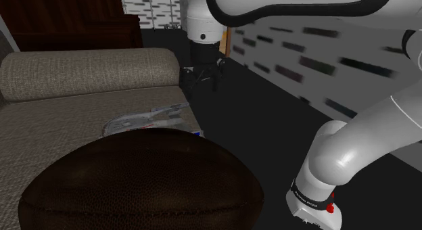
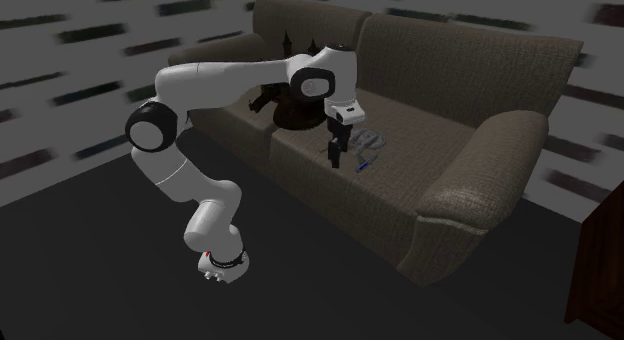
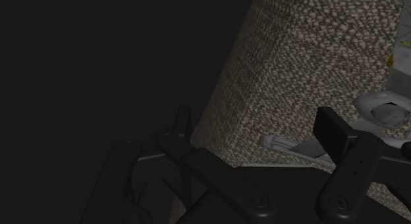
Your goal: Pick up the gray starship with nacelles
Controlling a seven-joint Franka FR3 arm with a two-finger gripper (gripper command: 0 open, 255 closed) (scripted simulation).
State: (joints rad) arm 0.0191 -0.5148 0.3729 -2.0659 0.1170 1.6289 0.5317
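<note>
At the shoulder view's left, the gray starship (image 1: 145,119) lies flat on the sofa seat (image 1: 61,110), just beyond a big dark brown ball (image 1: 135,188) in the foreground. To its right the gripper (image 1: 201,78) hangs at the seat's front edge, its fingers spread apart and empty. The step in hand looks like the reach: carry the hand over the hull, clear of the ball, then descend with the fingers straddling a narrow part rather than the spread nacelles.
</note>
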